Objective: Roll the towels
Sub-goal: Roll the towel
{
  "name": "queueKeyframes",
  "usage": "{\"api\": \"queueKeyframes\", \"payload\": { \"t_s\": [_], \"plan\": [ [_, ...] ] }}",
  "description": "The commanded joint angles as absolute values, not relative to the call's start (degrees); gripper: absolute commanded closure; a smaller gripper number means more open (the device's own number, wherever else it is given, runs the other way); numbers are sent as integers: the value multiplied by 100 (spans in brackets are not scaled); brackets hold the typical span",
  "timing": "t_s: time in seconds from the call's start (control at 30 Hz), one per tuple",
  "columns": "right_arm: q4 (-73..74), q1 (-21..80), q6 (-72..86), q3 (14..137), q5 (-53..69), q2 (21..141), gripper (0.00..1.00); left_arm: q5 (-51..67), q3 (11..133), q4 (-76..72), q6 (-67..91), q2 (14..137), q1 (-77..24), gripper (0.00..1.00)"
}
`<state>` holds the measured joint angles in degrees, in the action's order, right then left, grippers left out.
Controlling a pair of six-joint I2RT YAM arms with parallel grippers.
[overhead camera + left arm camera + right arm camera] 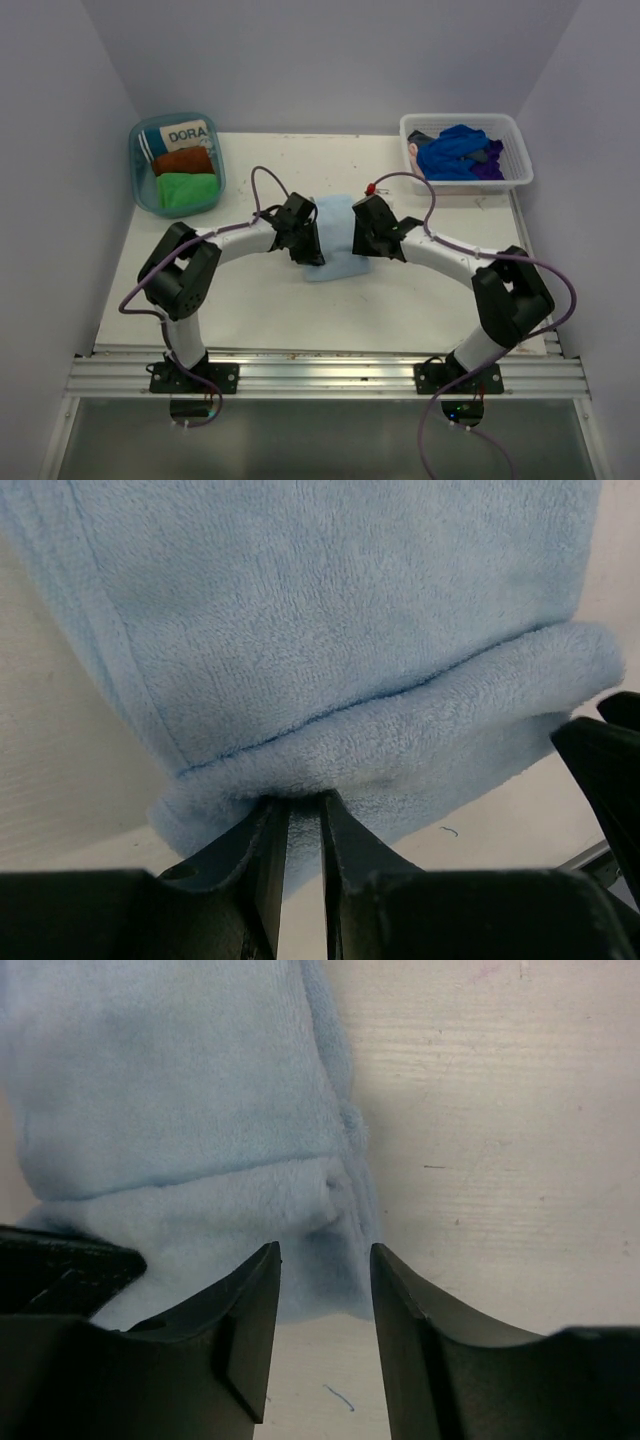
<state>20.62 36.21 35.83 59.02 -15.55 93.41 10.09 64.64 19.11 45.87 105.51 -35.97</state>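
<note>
On the worktop (pixel 250 300) the light blue towel (pixel 335 255) lay flat at the middle, between the two arms. It was well apart from the tub (pixel 140 175) at the far left and the basket (pixel 515 150) at the far right, each of which held other towels. Its long axis ran from the near side toward the back wall. The near end was turned over into a first soft roll lying crosswise, left to right. The left gripper (pixel 303 805) was closed, pinching that roll near its left end. The right gripper (pixel 325 1250) stood open, its fingers straddling the towel's right near corner without clamping it. We judged the chief risk to be a crooked roll. With only one end held, pushing forward could drag the left side ahead, skewing the roll or letting the loose fold spring open.
</note>
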Motion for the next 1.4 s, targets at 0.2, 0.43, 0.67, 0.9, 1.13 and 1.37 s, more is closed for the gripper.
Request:
{"api": "queueKeyframes", "payload": {
  "t_s": [0.2, 0.43, 0.67, 0.9, 1.13, 1.37],
  "plan": [
    [1679, 3884, 3366, 5827, -1363, 8831, 74, 975, 6662, 1784, 4482, 10459, -3560, 78],
    [1679, 3771, 3252, 6398, -1398, 9667, 82, 976, 6759, 1925, 4395, 10477, -3560, 78],
    [1855, 3586, 3129, 6654, -1538, 10283, 86, 862, 6759, 2030, 4307, 10336, -3525, 78],
    [1521, 3586, 3392, 5837, -1363, 9985, 88, 800, 6680, 2013, 4237, 10318, -3296, 77],
    [1441, 4059, 3962, 5010, -932, 9362, 91, 835, 6767, 2004, 4192, 10415, -3243, 78],
    [1398, 5044, 4517, 4895, -721, 9053, 91, 975, 7013, 2013, 4096, 10670, -3199, 78]
  ]
}}
